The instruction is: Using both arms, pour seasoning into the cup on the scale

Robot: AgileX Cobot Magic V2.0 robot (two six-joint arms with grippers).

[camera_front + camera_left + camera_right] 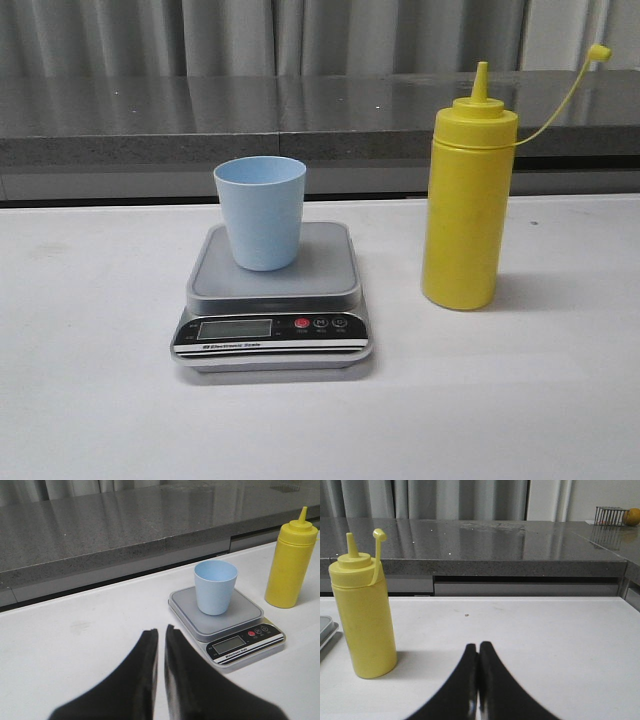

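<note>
The pale blue cup [260, 212] stands upright on the steel platform of the scale [325, 272], display facing front. The yellow seasoning bottle [465, 210] stands upright on the white table, right of the scale, its cap [598, 52] hanging off a thin tether. Neither arm shows in the front view. My left gripper [161, 630] hovers over the table short of the scale [245, 640] and cup [215, 586], its fingers only a thin slit apart and empty. My right gripper [478, 645] is shut and empty, to one side of the bottle [365, 625] with a gap between.
A grey stone ledge [200, 125] runs along the back of the table, with curtains behind it. A wire basket [611, 515] with a yellow fruit [632, 516] sits far back on the ledge. A corner of the scale [326, 627] shows beside the bottle.
</note>
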